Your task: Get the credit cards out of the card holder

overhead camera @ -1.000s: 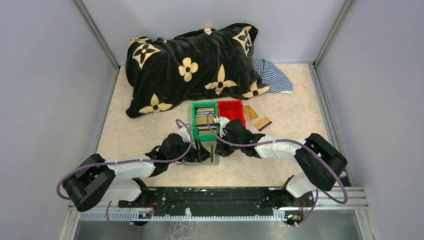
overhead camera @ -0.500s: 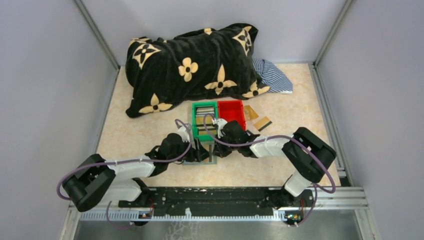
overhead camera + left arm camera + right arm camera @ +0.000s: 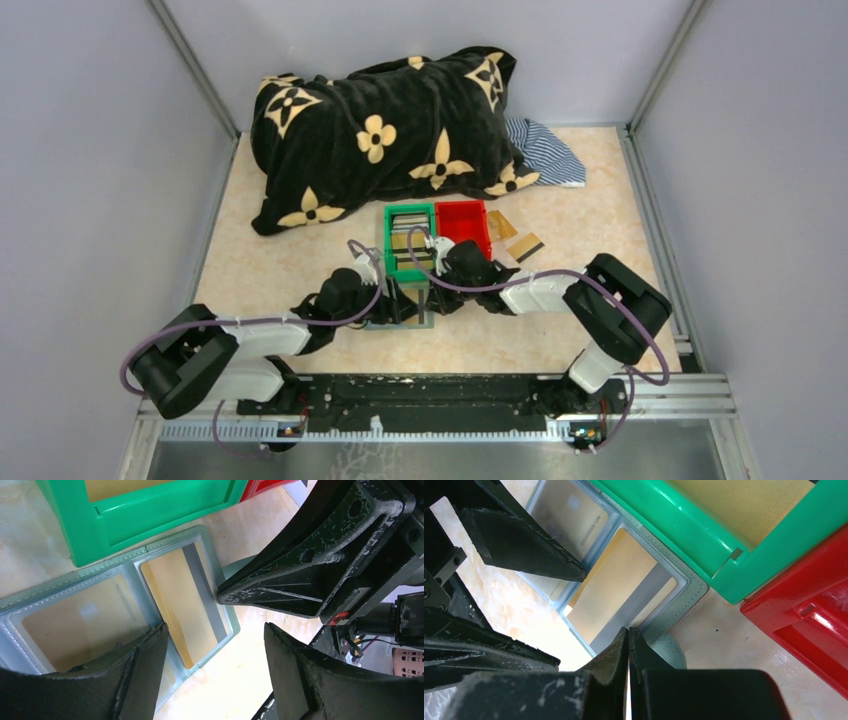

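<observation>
The card holder [image 3: 226, 611] lies open on the table just in front of the green bin [image 3: 150, 515]. Its see-through pockets hold credit cards: a gold one with a grey stripe [image 3: 177, 605] in the right pocket and another [image 3: 75, 622] in the left. My left gripper [image 3: 215, 627] is open; one finger [image 3: 145, 665] rests on the seam between the pockets and the other [image 3: 300, 675] is past the holder's edge, over bare table. My right gripper [image 3: 629, 630] is shut, with its tip pressing on the holder's right edge beside the closure tab [image 3: 670, 652].
The green bin [image 3: 410, 240], which holds several cards, and the red bin [image 3: 463, 224] stand side by side behind the holder. Two loose cards [image 3: 524, 246] lie right of the red bin. A black flowered blanket [image 3: 385, 130] and a striped cloth [image 3: 545, 150] fill the back.
The right arm has folded in toward the left, its gripper staying shut at the holder. The left arm has shifted slightly. The holder has moved slightly to the left.
</observation>
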